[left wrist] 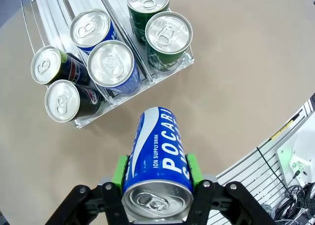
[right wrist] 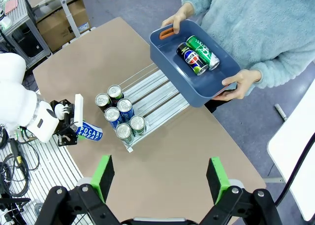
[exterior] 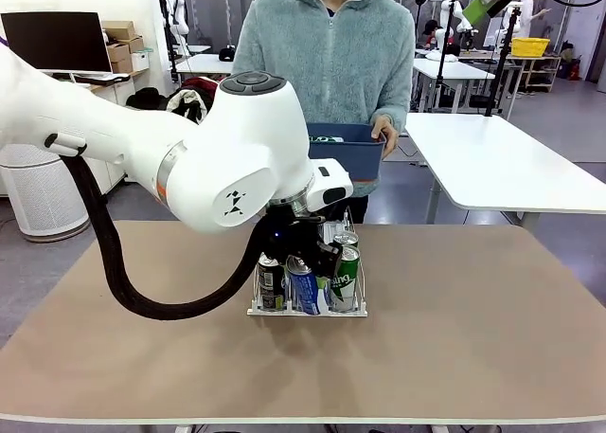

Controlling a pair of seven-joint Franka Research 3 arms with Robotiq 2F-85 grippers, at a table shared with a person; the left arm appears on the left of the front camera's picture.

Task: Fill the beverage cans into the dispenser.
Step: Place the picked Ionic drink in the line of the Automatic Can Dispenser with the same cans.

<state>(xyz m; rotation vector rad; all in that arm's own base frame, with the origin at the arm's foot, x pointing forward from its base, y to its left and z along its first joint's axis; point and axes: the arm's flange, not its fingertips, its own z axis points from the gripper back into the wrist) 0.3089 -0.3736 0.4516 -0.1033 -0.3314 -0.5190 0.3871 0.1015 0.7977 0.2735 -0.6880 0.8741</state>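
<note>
Our left gripper (left wrist: 157,170) clamps a blue can (left wrist: 157,136); our right gripper (right wrist: 160,176) gapes wide. The dispenser (right wrist: 157,94) holds six cans (left wrist: 110,62); the person's far bin (right wrist: 170,52) holds two.

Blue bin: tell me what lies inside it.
The blue bin holds two cans lying sideways: a black Pepsi can and a green can. Seen from the front, its wall mostly hides them.
</note>
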